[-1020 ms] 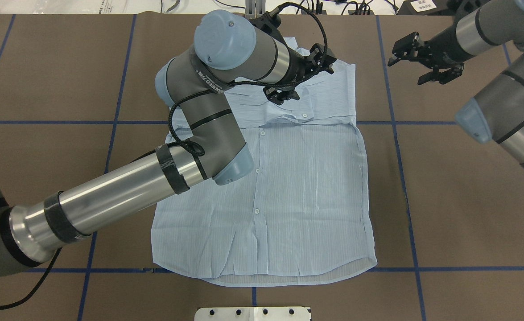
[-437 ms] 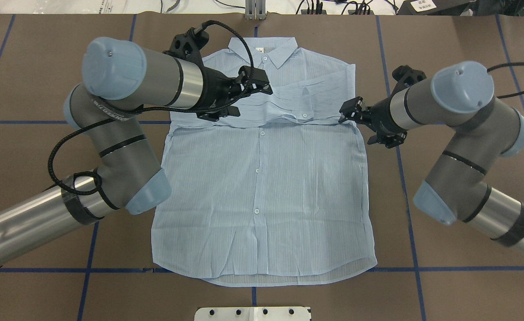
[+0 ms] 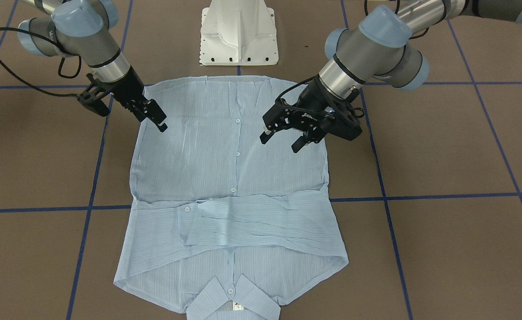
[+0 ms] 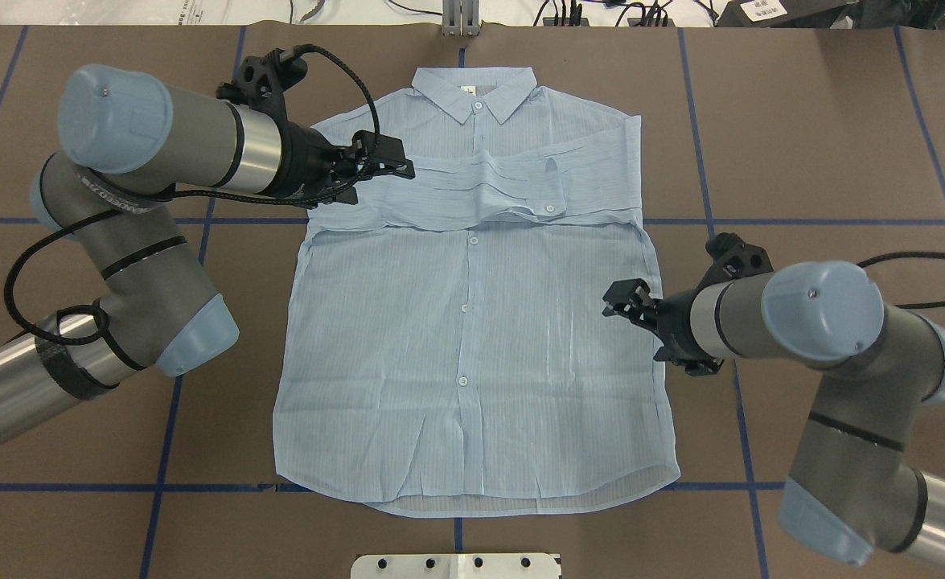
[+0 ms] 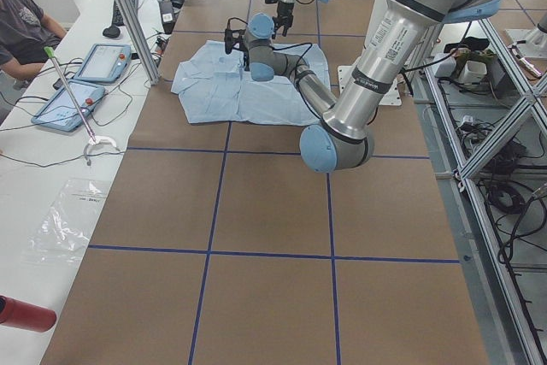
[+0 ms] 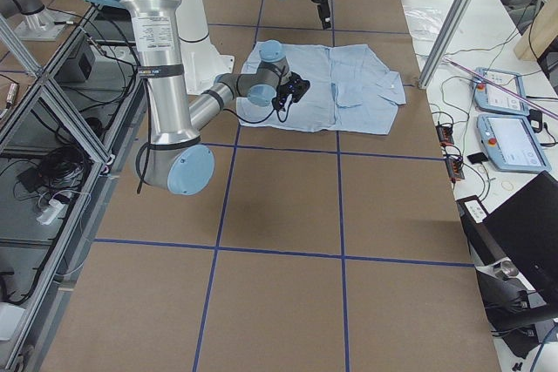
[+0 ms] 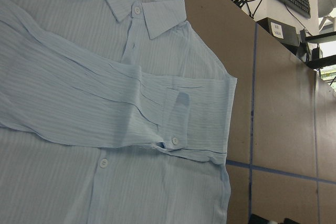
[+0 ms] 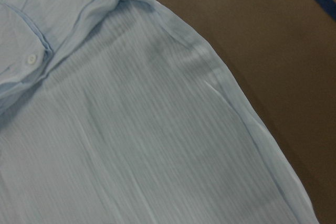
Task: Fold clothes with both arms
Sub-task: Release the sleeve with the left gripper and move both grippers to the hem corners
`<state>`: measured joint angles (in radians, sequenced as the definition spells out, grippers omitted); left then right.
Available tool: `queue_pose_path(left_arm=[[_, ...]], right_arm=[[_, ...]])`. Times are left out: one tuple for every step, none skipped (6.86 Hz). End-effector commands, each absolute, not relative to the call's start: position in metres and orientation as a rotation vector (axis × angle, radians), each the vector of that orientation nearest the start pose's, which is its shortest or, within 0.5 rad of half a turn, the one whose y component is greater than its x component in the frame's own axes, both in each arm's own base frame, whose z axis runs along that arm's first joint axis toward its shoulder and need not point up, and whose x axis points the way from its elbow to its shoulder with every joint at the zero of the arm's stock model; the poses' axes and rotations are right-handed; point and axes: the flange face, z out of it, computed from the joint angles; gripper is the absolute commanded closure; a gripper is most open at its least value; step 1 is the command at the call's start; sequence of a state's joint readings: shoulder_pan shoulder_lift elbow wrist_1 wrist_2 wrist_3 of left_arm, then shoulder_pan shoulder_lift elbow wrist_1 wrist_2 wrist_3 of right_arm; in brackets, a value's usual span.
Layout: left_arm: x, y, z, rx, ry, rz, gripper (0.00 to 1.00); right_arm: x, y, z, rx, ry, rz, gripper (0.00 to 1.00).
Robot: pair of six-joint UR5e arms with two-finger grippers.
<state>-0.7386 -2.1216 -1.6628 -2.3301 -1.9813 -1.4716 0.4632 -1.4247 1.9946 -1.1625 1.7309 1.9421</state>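
The light-blue striped shirt (image 4: 472, 346) lies flat and face up on the brown table, collar (image 4: 474, 90) at the far side. Both sleeves are folded across the chest (image 4: 480, 189). My left gripper (image 4: 384, 173) hovers open and empty over the shirt's right chest, by the folded sleeve; it also shows in the front view (image 3: 279, 143). My right gripper (image 4: 621, 297) is open and empty over the shirt's left side edge at mid-body, and shows in the front view (image 3: 157, 121). The left wrist view shows the collar and a cuff (image 7: 176, 114). The right wrist view shows the shirt's side edge (image 8: 236, 108).
The white pedestal base (image 3: 238, 35) stands at the robot's side of the table, just past the shirt's hem. Blue tape lines (image 4: 802, 220) cross the brown table (image 4: 826, 145). A side bench with tablets (image 5: 81, 83) and a seated person (image 5: 21, 23) is beyond the far edge.
My left arm drew back from over the collar to the shirt's right chest. My right arm swung in from the far right and came down to the shirt's left edge at mid-body.
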Motion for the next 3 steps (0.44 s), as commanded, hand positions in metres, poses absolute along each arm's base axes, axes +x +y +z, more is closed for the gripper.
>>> queue_pose_path(left_arm=[[0.392, -0.490, 0.215, 0.257, 1.402, -0.237, 0.01], [0.393, -0.488, 0.215, 0.253, 1.401, -0.237, 0.01], [0.397, -0.488, 0.218, 0.247, 1.395, -0.237, 0.01]], right_arm=[[-0.429, -0.295, 0.336, -0.058, -0.859, 0.674, 0.01], [-0.433, -0.296, 0.342, -0.043, -0.839, 0.681, 0.02], [-0.438, -0.294, 0.352, -0.052, -0.813, 0.674, 0.02]])
